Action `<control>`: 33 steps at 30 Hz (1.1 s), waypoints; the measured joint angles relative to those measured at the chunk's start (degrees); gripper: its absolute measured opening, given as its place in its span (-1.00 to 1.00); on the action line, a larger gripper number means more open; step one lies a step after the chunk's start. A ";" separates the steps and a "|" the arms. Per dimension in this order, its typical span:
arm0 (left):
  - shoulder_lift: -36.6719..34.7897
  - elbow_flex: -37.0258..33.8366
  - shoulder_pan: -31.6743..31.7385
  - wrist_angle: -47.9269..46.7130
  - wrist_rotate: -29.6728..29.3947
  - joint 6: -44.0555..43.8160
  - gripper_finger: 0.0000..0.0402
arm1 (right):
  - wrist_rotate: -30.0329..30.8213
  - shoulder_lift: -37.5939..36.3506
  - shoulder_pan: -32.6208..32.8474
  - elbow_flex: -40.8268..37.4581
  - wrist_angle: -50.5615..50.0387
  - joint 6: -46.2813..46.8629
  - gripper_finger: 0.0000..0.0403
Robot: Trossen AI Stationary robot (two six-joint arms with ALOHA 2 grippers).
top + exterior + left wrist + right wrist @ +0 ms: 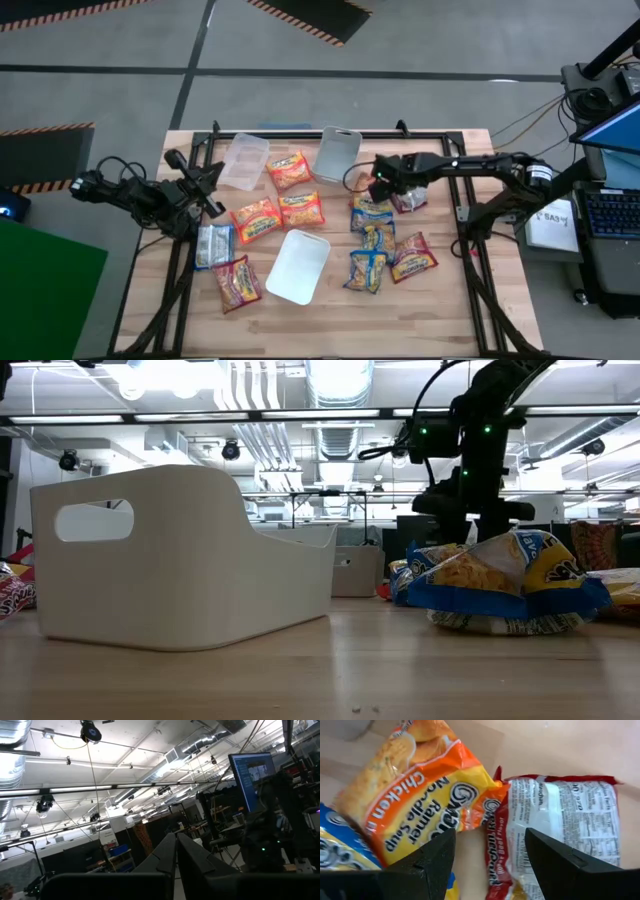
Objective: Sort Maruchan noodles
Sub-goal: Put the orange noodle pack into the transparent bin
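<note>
Right hand (490,857) hangs open over your packets, gripping nothing.
Under its spread fingers you see a dark red packet (555,825) touching an orange packet (417,802), both partly cut off; a blue packet (340,852) barely shows. More noodles (255,218) lie across the desk (330,310). Left hand (175,857) sits closed at the desk's left edge.

Three trays (298,266) on a wooden table (440,300) — laptop (612,205) beside.
</note>
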 joint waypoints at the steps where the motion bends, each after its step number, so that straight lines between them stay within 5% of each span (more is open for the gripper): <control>1: 0.00 0.00 0.01 -0.11 -0.01 0.00 -1.00 | -0.93 -0.15 -0.78 0.24 -0.07 0.30 0.13; 11: 0.04 -0.07 0.01 -2.27 -2.70 0.02 -1.00 | -8.88 -0.53 -3.91 1.11 5.29 -0.27 0.16; 23: 0.00 -0.07 0.01 -2.26 -4.41 0.15 -1.00 | -9.09 -0.49 -3.89 -3.08 12.04 3.93 0.37; 33: 0.00 -0.07 0.01 -2.25 -4.42 0.02 -1.00 | -8.35 -0.49 -3.89 -9.90 26.16 6.91 0.20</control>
